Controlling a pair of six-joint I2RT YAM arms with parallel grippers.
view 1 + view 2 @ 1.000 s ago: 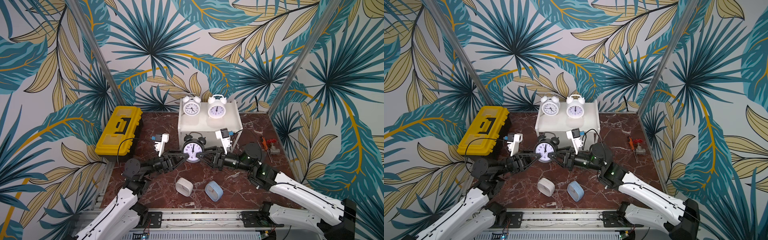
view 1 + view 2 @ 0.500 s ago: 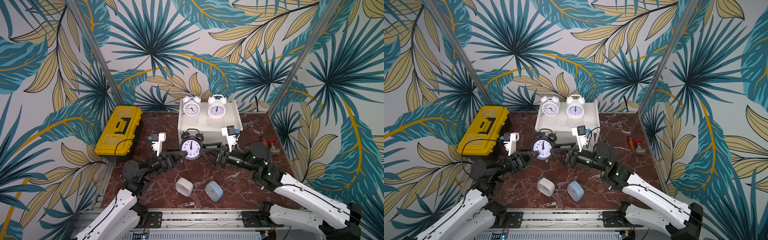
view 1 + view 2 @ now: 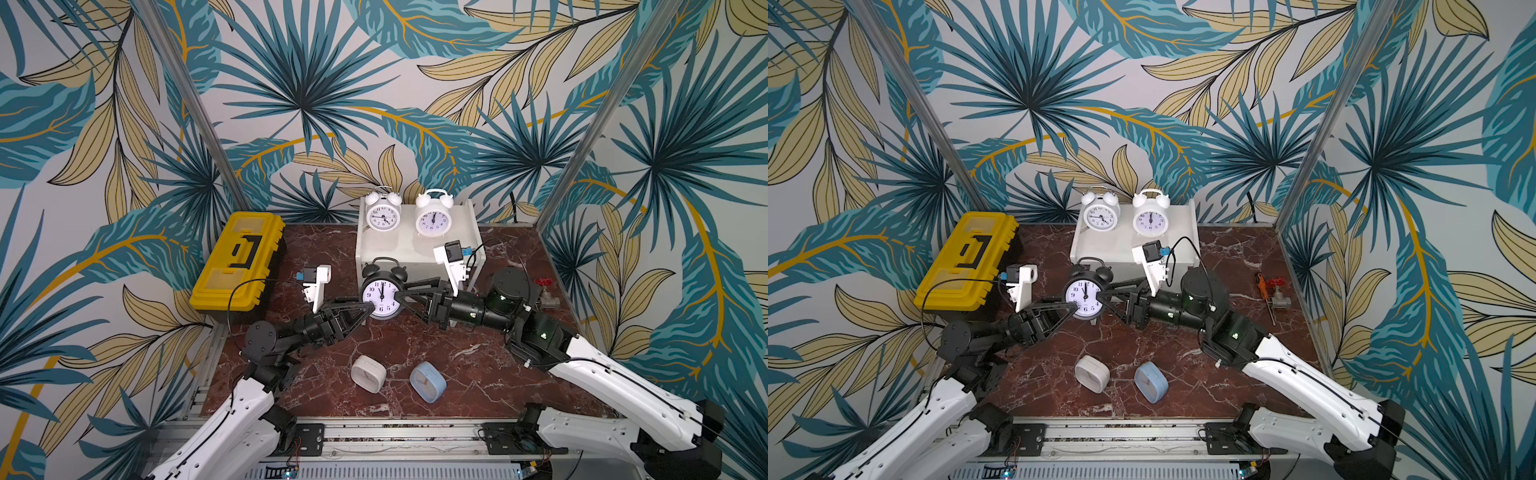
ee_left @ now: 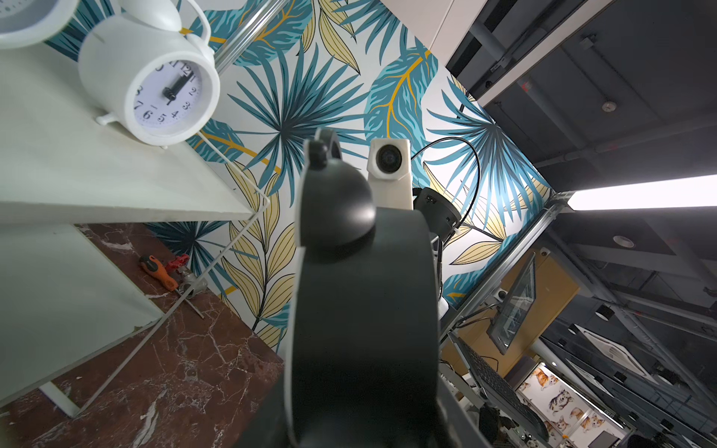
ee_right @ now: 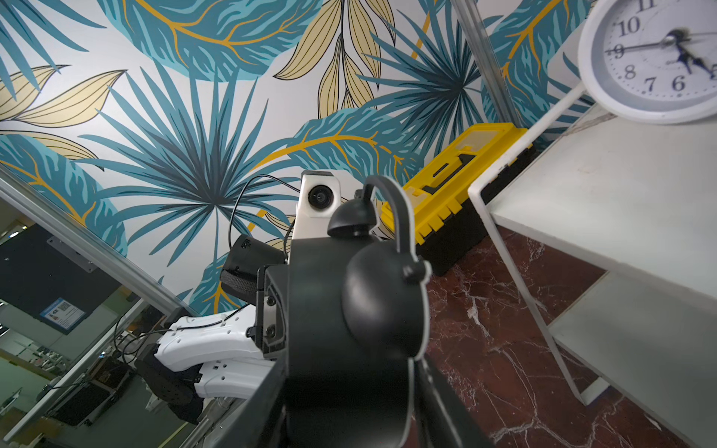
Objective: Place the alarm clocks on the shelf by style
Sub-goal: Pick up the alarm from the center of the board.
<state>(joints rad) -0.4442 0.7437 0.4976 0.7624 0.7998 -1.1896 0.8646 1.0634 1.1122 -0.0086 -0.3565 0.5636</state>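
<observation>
A: Biggest first. Red-brown marble tabletop [image 3: 478, 374]; the arm bases cover part of its front edge.
B: Next?
A: Yellow toolbox [image 3: 239, 259], lid down, on the left edge toward the back-left corner. Then the shelf [image 3: 399, 247] at the middle of the back edge. In both top views the arms hide its lower board, and the wrist views catch only slices of it.
B: Clocks on it?
A: Two white twin-bell clocks [image 3: 382, 216] [image 3: 433, 218], upright and side by side on the top board. Each wrist view cuts one off at the frame.
B: The one being handled?
A: Black twin-bell clock [image 3: 380, 295], upright, dial facing the front edge, just in front of the shelf between the pincers. Its feet are well clear of the marble.
B: Pincers?
A: Left gripper [image 3: 368, 308] is clamped tight on the clock's left rim. Right gripper [image 3: 399, 296] has its jaws straddling the right rim. Pinching or merely around it, cannot tell: the clock body fills both wrist views.
B: Small stuff?
A: White rounded-square clock [image 3: 368, 374] and light blue rounded-square clock [image 3: 428, 381] sit near the middle of the front edge, apart and tipped over, hands too faint to read. Screwdriver [image 3: 1262, 286] and red-handled valve [image 3: 1278, 293] lie by the right edge. In a top view the right arm covers most of them.
</observation>
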